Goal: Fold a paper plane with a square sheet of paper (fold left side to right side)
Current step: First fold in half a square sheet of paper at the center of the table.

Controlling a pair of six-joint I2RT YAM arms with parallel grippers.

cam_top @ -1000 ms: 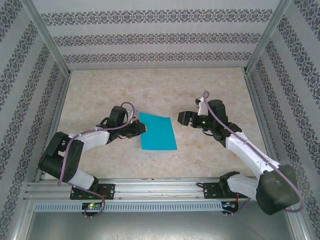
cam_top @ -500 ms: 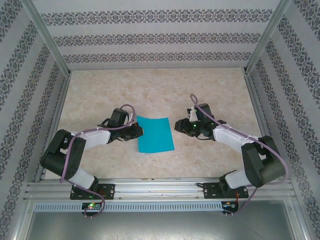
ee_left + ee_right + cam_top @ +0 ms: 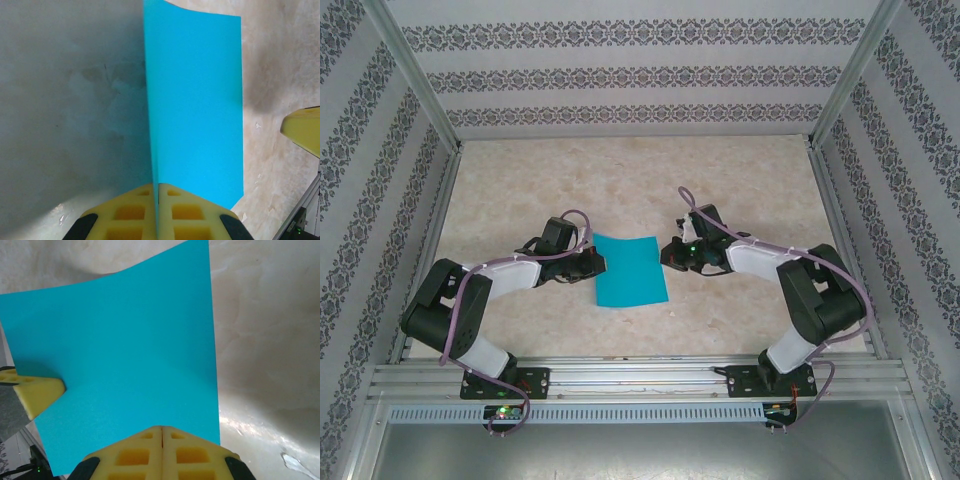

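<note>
Sheet of paper (image 3: 630, 272): teal-blue and plain; sat near the middle of the table (image 3: 620, 185), a little toward 6 o'clock from its centre, spanning the gap between the two grippers.
Shape of sheet: bowed instead of lying flat (far edge curled upward in the right wrist view); no crease visible.
Left gripper (image 3: 601, 263): met the sheet at its 9 o'clock edge; yellow fingers pressed tight together on that edge, with the paper rising edge-on from between them in the left wrist view.
Right gripper (image 3: 666, 255): met the sheet between 2 and 3 o'clock; fingers closed with no gap, over the top of the paper in its own wrist view.
Table: pale, marbled; bare around the sheet at 12 o'clock.
Arms: reached inward from 7 and 5 o'clock, wrists low over the surface.
</note>
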